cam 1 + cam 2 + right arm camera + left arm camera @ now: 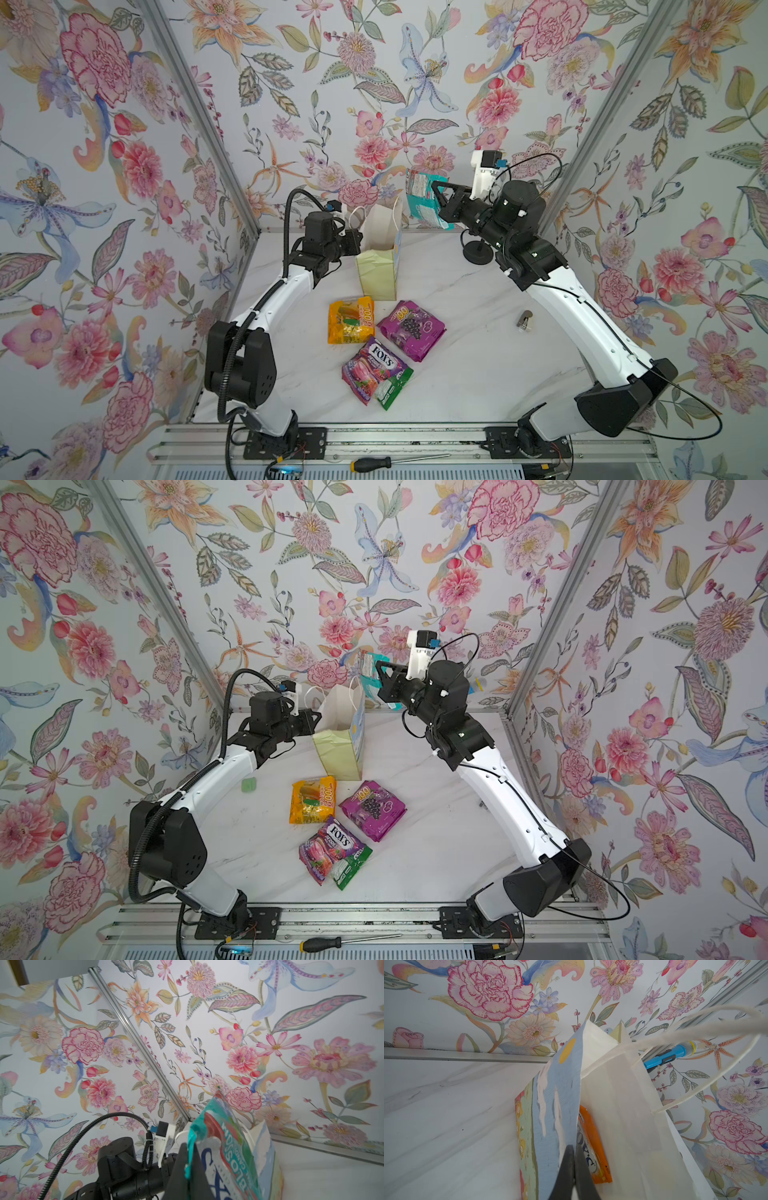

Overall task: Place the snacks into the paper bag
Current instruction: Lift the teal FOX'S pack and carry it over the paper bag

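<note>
Left gripper (574,1150): pinched tight on the blue-printed wall of the paper bag (376,266), upright at far centre.
Right gripper (437,192): clamped on the teal packet (419,195) marked "BLOSSOM", raised just right of the bag's mouth.
Inside bag: orange packet (593,1147).
Near side: orange-yellow "100" packet (350,319), purple "100" grape packet (409,330), "FOX'S" packet (372,368) overlapping a green packet (392,386).

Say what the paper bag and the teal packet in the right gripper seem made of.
The paper bag: probably matte paper; dull, creased, folded walls. The teal packet: likely thin glossy plastic film; glare and crinkles where the right gripper pinches it.
</note>
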Available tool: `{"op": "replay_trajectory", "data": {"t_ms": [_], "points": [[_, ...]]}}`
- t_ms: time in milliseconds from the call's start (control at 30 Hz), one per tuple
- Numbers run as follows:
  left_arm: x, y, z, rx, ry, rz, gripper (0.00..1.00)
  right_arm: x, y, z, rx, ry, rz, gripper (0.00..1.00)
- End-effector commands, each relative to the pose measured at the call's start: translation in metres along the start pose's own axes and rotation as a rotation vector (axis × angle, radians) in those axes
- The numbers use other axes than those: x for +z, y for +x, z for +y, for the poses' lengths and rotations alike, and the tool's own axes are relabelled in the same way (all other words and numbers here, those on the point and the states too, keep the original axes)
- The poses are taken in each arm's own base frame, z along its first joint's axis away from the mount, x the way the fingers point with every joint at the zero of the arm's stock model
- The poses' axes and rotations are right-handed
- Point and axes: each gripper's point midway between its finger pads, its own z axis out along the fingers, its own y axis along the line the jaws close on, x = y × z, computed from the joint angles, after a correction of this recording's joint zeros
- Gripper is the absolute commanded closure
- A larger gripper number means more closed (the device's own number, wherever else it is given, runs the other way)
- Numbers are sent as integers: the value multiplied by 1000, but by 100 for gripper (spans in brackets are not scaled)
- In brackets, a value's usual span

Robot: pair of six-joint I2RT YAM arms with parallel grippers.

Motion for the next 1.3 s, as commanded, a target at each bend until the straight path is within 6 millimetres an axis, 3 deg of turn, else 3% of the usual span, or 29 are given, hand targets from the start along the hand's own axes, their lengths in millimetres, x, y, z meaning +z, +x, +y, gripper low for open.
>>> {"op": "replay_trajectory", "data": {"t_ms": [0, 200, 533, 767, 1067, 1267], "points": [[3, -5, -4, -14, 37, -25, 100, 7, -30, 38, -41, -118, -92, 100], [0, -7, -5, -14, 29, -35, 100, 45, -22, 49, -28, -151, -60, 100], [-2, -4, -5, -16, 25, -35, 100, 87, 17, 25, -1, -98, 41, 100], [-3, -2, -2, -16, 16, -35, 100, 96, 51, -1, -3, -21, 122, 100], [-2, -2, -3, -12, 17, -34, 100, 80, 70, -37, -63, 139, 151, 100], [-1, -1, -3, -13, 19, -33, 100, 84, 81, -39, -53, 136, 175, 100]]}}
